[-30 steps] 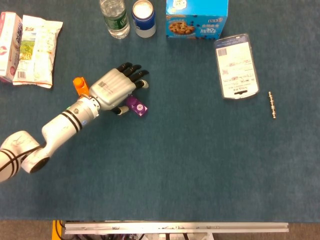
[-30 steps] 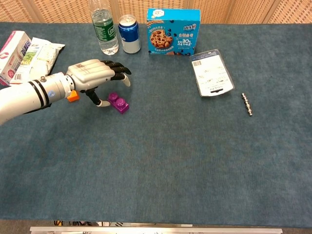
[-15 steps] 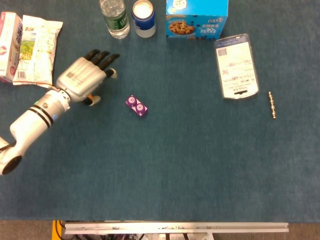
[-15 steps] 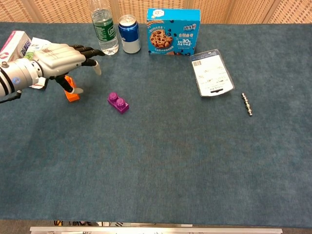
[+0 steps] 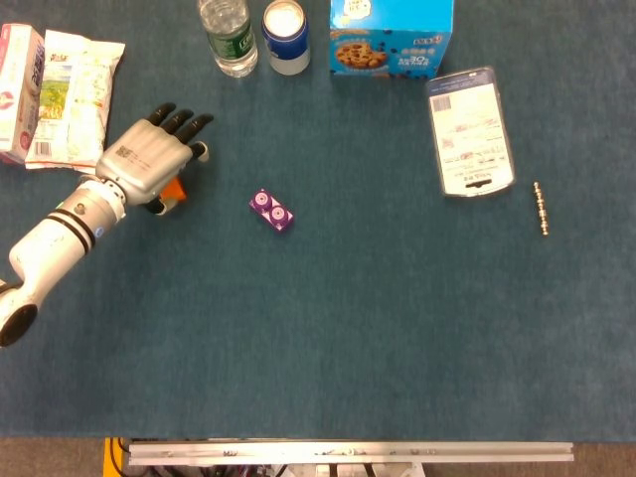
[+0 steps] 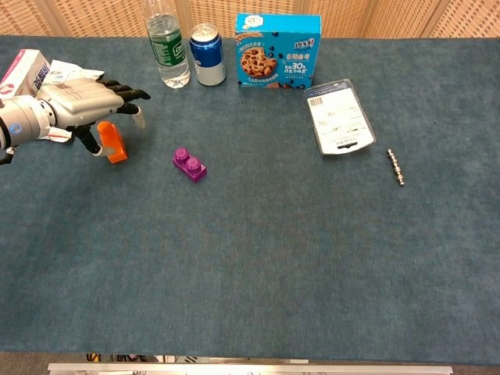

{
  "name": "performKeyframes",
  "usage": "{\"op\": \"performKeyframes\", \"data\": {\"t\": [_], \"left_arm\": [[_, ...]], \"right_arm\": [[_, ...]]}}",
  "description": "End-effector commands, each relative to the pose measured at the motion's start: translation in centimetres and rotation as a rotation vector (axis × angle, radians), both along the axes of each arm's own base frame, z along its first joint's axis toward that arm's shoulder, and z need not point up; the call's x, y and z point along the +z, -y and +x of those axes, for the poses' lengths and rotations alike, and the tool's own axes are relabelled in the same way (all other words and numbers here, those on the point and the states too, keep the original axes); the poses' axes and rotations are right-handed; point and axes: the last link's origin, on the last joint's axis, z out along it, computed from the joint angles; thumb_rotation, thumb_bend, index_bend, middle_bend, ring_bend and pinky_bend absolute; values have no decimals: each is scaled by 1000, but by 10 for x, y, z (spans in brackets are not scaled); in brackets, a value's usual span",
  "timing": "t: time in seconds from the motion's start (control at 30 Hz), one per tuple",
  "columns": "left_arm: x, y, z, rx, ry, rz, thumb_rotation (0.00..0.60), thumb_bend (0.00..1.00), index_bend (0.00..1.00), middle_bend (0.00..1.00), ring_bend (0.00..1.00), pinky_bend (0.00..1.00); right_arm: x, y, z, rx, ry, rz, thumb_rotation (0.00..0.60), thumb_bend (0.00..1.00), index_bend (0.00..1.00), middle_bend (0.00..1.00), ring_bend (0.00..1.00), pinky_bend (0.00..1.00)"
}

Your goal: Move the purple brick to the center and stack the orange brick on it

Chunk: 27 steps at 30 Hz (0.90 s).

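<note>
1. The left hand [image 6: 78, 103] is hovering over the orange brick [image 6: 113, 141] near the table's far-left side, fingers spread and holding nothing. In the chest view the thumb is reaching down beside the brick, but whether it is touching cannot be told.
2. The right hand is not showing in either view.
3. The orange brick is lying lengthwise on the table just under the palm; in the head view only a sliver of it is peeking out from beneath the hand [image 5: 149, 164].
4. The purple brick [image 5: 270, 211] is lying flat, studs up, well to the right of the hand and apart from it. By my judgement it is sitting left of the table's middle, so moving it to the centre is not yet done.
5. Risks from here:
   - The orange brick is lying stably, but a brushing finger could be pushing it away.
   - Picking up the orange one first would be leaving no base at the centre to stack on.
   - The snack packets [image 5: 68, 97] and the water bottle [image 6: 166, 48] are lying near the hand, so a wide swing could be clipping them.
</note>
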Motion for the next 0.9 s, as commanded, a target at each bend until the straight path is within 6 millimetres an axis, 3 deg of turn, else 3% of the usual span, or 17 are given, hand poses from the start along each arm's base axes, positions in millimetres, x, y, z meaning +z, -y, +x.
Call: {"op": "performKeyframes", "data": {"t": [0.03,0.53,0.9], "left_arm": [[0,-2,-3,7,-18,3,600,264,253,0,0,39],[13,2,-35,83,-81,26,600,268,260,0,0,39],[19,13,-49,121,-15,63,600,268,304,0,0,39]], "right_arm": [[0,0,0,0,0,1,600,176,296,356,333,397],[-2,1,1,2,0,3,600,176,298,356,335,397],[-3,1,4,13,-2,6,600,176,301,356,337,398]]}}
